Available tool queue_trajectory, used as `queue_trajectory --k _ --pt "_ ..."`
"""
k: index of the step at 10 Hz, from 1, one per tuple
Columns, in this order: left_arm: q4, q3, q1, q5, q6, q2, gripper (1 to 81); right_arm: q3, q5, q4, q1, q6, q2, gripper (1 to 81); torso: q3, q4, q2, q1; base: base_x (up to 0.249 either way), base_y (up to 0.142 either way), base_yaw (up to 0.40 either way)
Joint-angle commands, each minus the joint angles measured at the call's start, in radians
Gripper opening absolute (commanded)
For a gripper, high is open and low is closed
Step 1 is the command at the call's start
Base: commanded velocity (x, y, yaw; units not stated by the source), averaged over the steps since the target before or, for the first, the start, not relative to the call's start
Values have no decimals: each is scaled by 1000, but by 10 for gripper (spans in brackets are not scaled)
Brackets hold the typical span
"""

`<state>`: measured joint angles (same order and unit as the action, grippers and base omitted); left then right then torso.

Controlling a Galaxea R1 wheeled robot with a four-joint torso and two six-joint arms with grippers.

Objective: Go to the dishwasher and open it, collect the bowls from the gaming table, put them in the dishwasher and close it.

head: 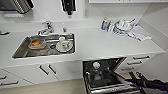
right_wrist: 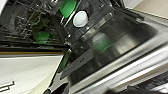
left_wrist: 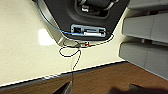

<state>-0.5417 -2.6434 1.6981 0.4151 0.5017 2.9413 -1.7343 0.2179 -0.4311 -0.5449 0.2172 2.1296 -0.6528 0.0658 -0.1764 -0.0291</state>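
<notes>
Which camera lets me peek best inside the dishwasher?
The right wrist view does: it looks close into the open dishwasher, showing dark racks and a green bowl inside. The head view shows the dishwasher from above, under the white counter, door down, its inside dark. The left wrist view looks at pale floor and robot parts instead.

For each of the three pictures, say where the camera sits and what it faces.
Head view: high, looking down on the sink and open dishwasher; right arm shows.
Left wrist view: faces pale floor; robot's dark base shows.
Right wrist view: faces the dishwasher racks.
Shared: head and right wrist views both show the dishwasher.
</notes>
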Motion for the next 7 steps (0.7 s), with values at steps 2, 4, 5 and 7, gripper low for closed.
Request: queue_trajectory --k 2,4,5,7 --pt "82 -27 -19 -312 5 55 811 107 130 -6 -209 -9 -225 811 0 0 0 0 0 0 0" --pt "83 -27 -25 -308 6 55 811 113 113 -5 -338 -10 -228 811 0 0 0 0 0 0 0" --pt "82 -27 -25 -306 5 49 811 108 112 -6 -395 -10 -209 811 0 0 -100 -64 0 0 0" --pt "78 -26 -27 -302 5 36 811 87 97 -11 -519 -10 -156 811 0 0 -106 -67 0 0 0"
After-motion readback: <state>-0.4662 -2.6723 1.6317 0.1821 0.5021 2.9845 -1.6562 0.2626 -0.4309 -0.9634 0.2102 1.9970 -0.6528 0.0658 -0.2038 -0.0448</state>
